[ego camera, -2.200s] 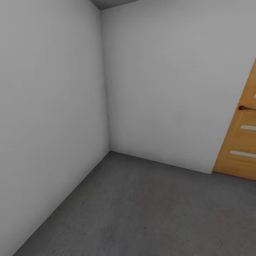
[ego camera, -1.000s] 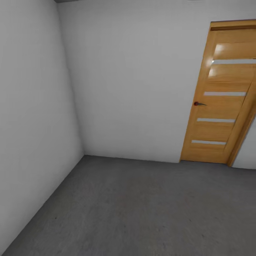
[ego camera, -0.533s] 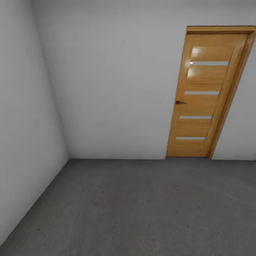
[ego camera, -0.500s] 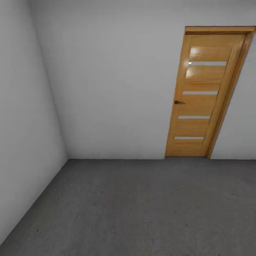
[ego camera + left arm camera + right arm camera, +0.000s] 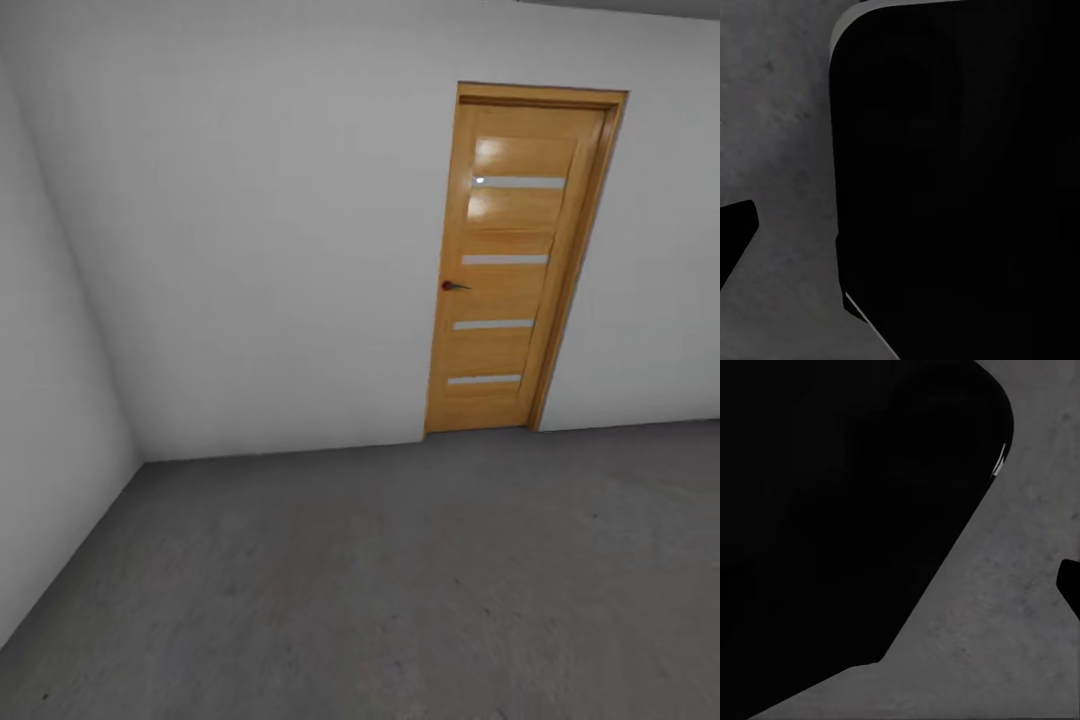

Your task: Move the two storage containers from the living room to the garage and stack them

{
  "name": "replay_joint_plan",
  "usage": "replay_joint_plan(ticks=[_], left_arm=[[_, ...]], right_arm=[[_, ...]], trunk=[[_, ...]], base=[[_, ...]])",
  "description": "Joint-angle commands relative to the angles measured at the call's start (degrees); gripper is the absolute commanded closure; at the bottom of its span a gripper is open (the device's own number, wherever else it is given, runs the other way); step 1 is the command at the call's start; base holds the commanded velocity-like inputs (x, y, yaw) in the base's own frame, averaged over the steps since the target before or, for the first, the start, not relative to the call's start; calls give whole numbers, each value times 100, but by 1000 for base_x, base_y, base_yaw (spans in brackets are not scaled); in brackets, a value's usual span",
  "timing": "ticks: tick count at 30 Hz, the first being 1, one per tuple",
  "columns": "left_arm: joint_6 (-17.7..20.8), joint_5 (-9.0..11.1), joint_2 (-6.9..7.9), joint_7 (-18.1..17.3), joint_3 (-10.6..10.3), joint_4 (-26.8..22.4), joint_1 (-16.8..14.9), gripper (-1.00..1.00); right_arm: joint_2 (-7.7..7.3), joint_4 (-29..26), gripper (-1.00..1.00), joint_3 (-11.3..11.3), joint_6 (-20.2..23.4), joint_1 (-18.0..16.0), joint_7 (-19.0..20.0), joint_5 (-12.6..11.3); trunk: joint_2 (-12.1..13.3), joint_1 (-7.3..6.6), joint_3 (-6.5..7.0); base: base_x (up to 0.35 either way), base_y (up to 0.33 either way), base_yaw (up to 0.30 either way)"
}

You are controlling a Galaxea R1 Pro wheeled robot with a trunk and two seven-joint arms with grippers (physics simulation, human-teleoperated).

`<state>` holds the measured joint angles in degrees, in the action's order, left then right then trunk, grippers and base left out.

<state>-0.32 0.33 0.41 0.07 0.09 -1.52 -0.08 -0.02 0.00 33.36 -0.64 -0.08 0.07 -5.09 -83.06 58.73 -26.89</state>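
Turning in the garage toward the closed wooden door [image 5: 515, 260] over bare concrete floor [image 5: 380, 580] calls for a slow, steady swing — neither storage container is in sight here, and whether either gripper's fingers are apart or together I cannot tell.

Left wrist view: a large black, matte body panel with a rounded corner [image 5: 960, 180] is taking up most of the frame; a thin pale grey edge is running along its outline, and a short bright glint is showing low on that edge. A faint round recess is barely showing in the black surface. A small black wedge-shaped part [image 5: 733, 236] is poking in at the frame's side

Right wrist view: a similar black, smooth body panel with a rounded corner [image 5: 847, 517] is showing, a thin white highlight catching its curved edge. A small black part [image 5: 1071, 585] is cutting in at the frame's border
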Motion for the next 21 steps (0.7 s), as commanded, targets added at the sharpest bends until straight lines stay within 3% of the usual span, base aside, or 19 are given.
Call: replay_joint_plan(ticks=[1, 21], left_arm=[[-3, 11, 3, 1, 5, -1, -1, -100], [-3, -2, -3, -16, 0, -6, -1, -100]], right_arm=[[1, 0, -100, 47, -7, -1, 1, -54], [2, 0, -100, 47, -7, -1, 1, -54]], trunk=[[-2, 0, -4], [-2, 0, -4]], base=[[0, 0, -282], [0, 0, -282]])
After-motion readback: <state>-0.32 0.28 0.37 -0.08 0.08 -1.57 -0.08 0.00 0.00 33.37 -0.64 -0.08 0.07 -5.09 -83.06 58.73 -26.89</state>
